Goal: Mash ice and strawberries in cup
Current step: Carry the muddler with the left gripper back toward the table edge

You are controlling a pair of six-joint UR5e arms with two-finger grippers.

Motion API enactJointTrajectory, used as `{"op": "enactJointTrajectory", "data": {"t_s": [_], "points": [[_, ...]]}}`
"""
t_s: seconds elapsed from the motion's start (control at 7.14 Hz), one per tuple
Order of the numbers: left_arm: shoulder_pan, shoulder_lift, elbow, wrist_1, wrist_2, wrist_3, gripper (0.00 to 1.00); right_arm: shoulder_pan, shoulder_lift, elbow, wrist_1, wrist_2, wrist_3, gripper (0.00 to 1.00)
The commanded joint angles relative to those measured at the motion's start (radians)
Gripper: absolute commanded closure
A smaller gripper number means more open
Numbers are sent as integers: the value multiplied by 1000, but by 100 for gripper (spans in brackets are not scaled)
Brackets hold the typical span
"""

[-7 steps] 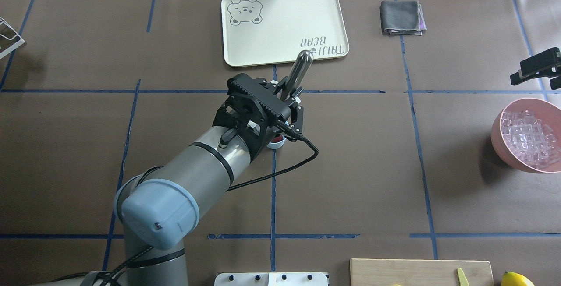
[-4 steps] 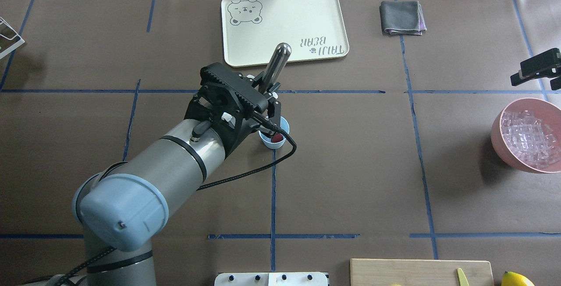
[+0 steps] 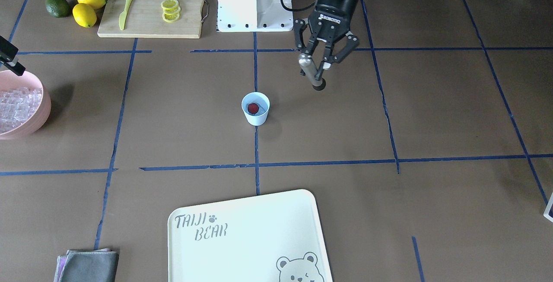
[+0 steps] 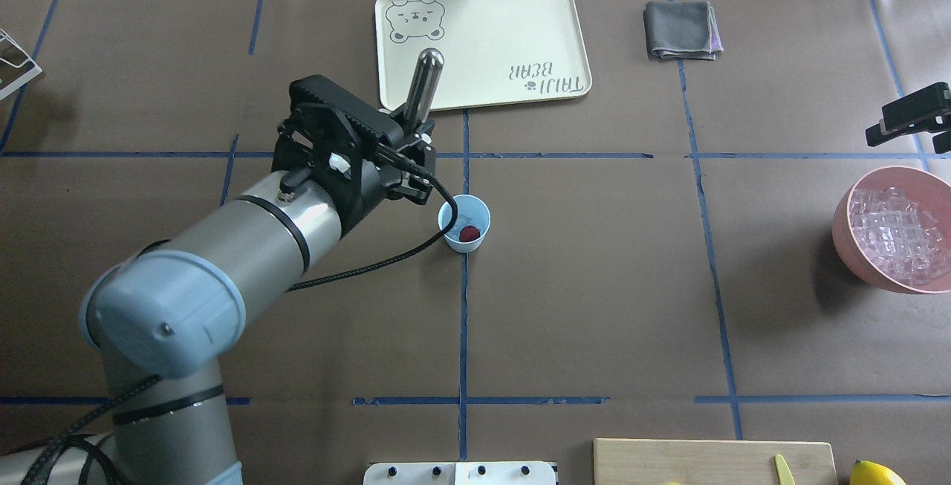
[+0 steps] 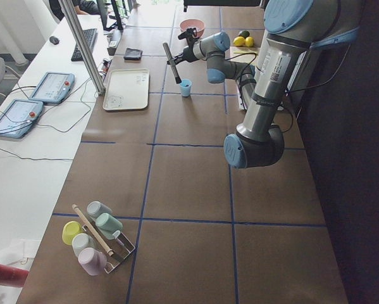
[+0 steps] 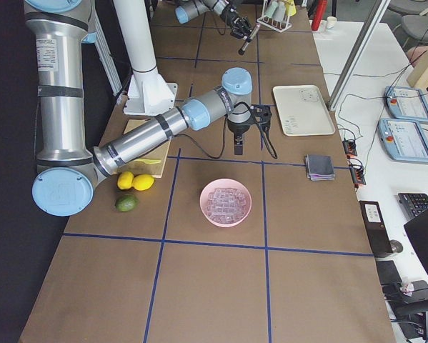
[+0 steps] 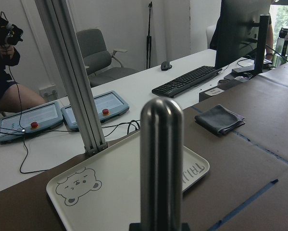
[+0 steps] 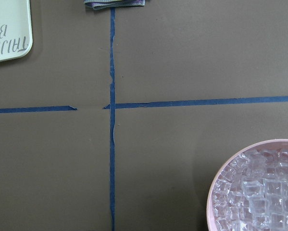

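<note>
The light blue cup (image 4: 464, 223) stands at the table's middle and also shows in the front view (image 3: 255, 108). Inside it lie a red strawberry (image 4: 469, 233) and a clear ice cube (image 4: 463, 215). My left gripper (image 4: 411, 140) is shut on a metal muddler (image 4: 425, 82). It holds the muddler tilted, up and to the left of the cup and clear of it. In the front view the gripper (image 3: 320, 62) and the muddler (image 3: 312, 73) are above the table right of the cup. My right gripper (image 4: 908, 122) is open and empty beside the pink bowl.
A pink bowl (image 4: 843, 226) full of ice cubes (image 4: 891, 232) stands at the right edge. A cream tray (image 4: 483, 43) and a grey cloth (image 4: 682, 29) lie at the far side. A cutting board (image 3: 151, 10) with lemon slices, lemons (image 3: 87, 7) and an avocado sits near the robot base.
My left arm has swung left with the muddler, from over the cup to beside it. The cup, with the strawberry inside, now shows in full. The right arm has not moved.
</note>
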Motion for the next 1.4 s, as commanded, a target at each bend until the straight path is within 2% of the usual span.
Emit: {"op": "enactJointTrajectory", "data": {"t_s": [0.0,0.14,0.42,0.56,0.84,0.98,1.26], "points": [[-208,132,-21,94,-278,-1,100,0,-3,-1,0,-1,-1,0],[-307,184,-22,116,-423,-1,100,0,-3,-1,0,-1,-1,0],[-498,357,7,118,-642,-1,99,0,-3,-3,0,-4,-1,0],[-547,401,88,121,-765,-1,98,0,-6,-3,0,-4,-1,0],[-578,490,266,133,-856,10,100,2,-12,-3,2,-7,-1,0],[-614,481,359,175,-908,11,100,0,-13,-3,3,-10,-1,0],[-618,469,405,300,-927,78,100,0,-24,2,6,-11,-1,0]]}}
